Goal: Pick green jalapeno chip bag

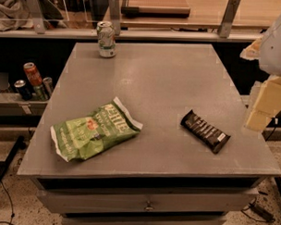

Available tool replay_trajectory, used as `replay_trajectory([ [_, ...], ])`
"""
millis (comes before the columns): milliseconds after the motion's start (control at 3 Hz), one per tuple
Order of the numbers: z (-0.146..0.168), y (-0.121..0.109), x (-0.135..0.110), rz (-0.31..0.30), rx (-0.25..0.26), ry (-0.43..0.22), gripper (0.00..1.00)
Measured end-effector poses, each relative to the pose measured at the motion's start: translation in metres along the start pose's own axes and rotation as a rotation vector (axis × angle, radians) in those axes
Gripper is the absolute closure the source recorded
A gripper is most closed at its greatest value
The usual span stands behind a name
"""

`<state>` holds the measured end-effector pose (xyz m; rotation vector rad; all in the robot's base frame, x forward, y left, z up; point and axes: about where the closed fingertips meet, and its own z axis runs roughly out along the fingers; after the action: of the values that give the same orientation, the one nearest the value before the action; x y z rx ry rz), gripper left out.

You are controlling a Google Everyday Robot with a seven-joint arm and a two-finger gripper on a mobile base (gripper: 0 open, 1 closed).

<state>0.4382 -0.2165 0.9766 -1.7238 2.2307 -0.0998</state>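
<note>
Camera view: hand point(263, 107) at right edge, state unclear; green jalapeno chip bag point(96, 131) lies well apart.

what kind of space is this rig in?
Likely an office snack area or test lab: grey drawer cabinet holding a chip bag, candy bar and soda can, more cans in a bin at left; gripper hangs at the cabinet's right edge.

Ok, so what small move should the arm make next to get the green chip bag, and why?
Probably swing the gripper leftward across the table, passing above the candy bar. It sits off the table's right edge, while the green jalapeno chip bag lies flat near the front left, untouched.
</note>
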Motion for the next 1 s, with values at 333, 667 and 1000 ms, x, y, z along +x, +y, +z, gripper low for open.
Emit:
replay_trajectory([
  [333,0.0,0.0,0.0,0.0,0.0,0.0,0.0],
  [667,0.014,-0.003,-0.026,-0.074,-0.045,-0.052,0.0],
  [1000,0.042,0.0,-0.072,-0.198,-0.129,-0.134,0.0],
])
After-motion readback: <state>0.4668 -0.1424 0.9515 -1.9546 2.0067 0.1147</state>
